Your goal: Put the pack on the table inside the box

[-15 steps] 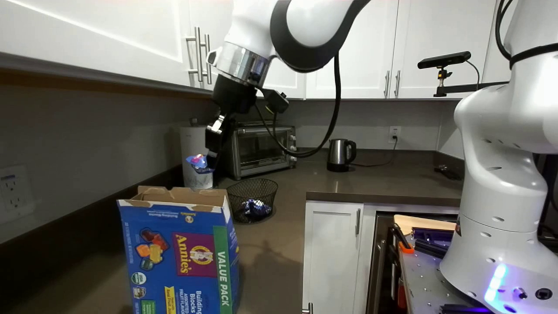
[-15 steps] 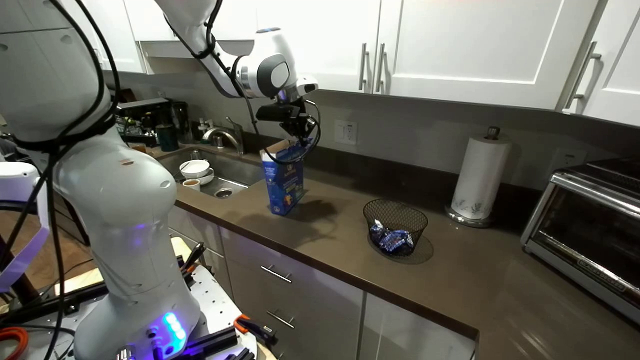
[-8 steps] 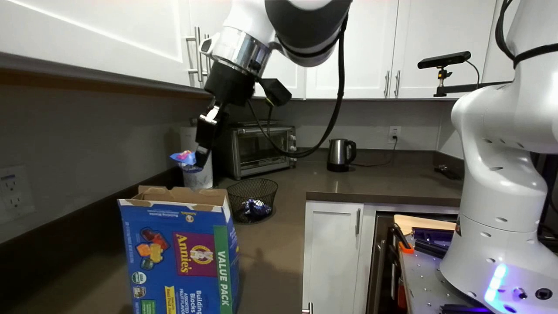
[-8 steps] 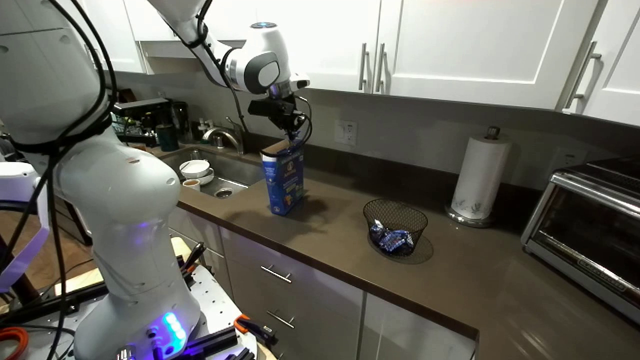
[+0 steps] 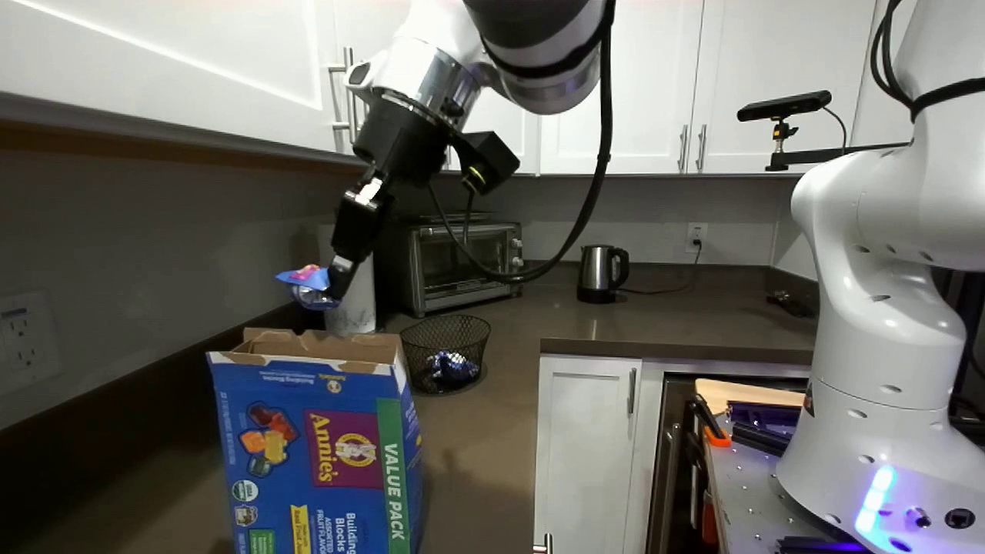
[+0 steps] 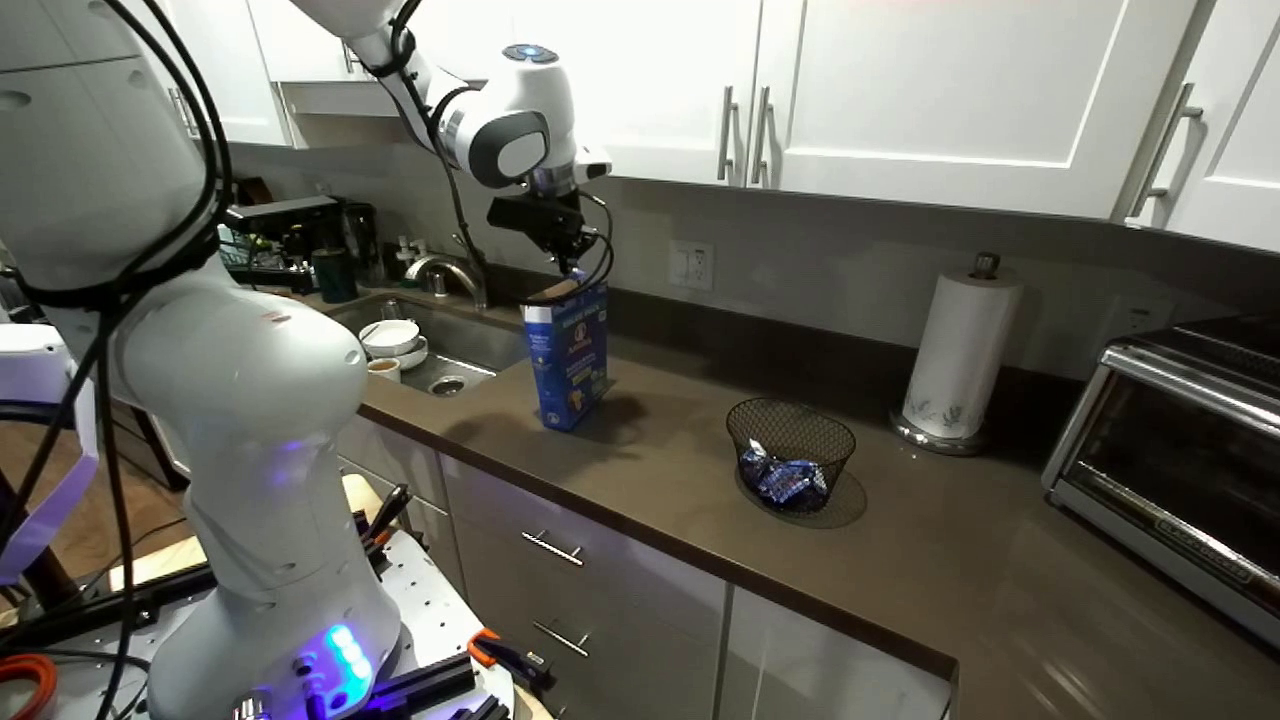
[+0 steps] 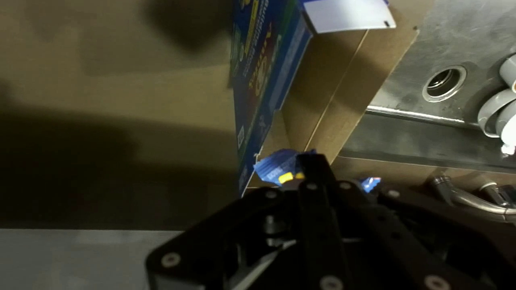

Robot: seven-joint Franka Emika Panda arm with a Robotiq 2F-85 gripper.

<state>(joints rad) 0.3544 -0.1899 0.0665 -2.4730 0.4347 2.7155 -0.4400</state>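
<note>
The pack [image 5: 305, 277], a small shiny blue pouch, is held in my gripper [image 5: 337, 275], which is shut on it. In an exterior view it hangs above the back part of the open top of the box [image 5: 346, 385]. The box stands upright on the table [image 5: 477, 438], its opening facing up. It also shows in an exterior view [image 6: 570, 370], with my gripper [image 6: 572, 262] right over its top. In the wrist view the pack [image 7: 276, 167] sticks out both sides of my fingertips [image 7: 312, 161], over one end of the box's opening [image 7: 322, 88].
A black wire basket [image 6: 845, 440] with shiny blue packs stands on the table. A paper towel roll [image 6: 960, 345] and a silver toaster oven [image 5: 462, 265] stand farther along. The sink [image 6: 475, 345] with dishes is beside the box. Upper cabinets [image 5: 192, 69] hang close to the arm.
My gripper has moved with the pack from near the paper towel roll's side toward the box, leftward in both exterior views. It stays shut on the pack. The box has not moved.
</note>
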